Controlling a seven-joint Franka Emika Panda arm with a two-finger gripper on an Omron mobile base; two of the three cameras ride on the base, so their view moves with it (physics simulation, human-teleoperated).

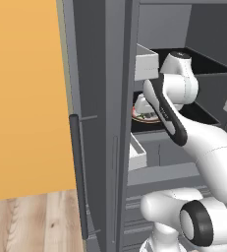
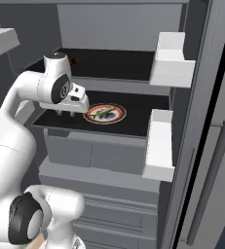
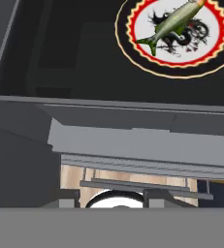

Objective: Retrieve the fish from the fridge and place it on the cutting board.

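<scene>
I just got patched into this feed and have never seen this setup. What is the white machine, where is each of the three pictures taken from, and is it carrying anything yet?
The white machine is a robot arm on a base that can drive, reaching into an open fridge. Two pictures come from cameras on the base, behind the arm to its left and right, so they show the same scene from two sides. The third looks along the gripper from a camera on the hand.

On the black middle shelf sits a round red-rimmed plate with the fish lying on it. White door bins hang on the open door.

The gripper hangs over the shelf beside the plate, apart from the fish. It holds nothing as far as the pictures show, and I cannot see how its jaws stand.
</scene>
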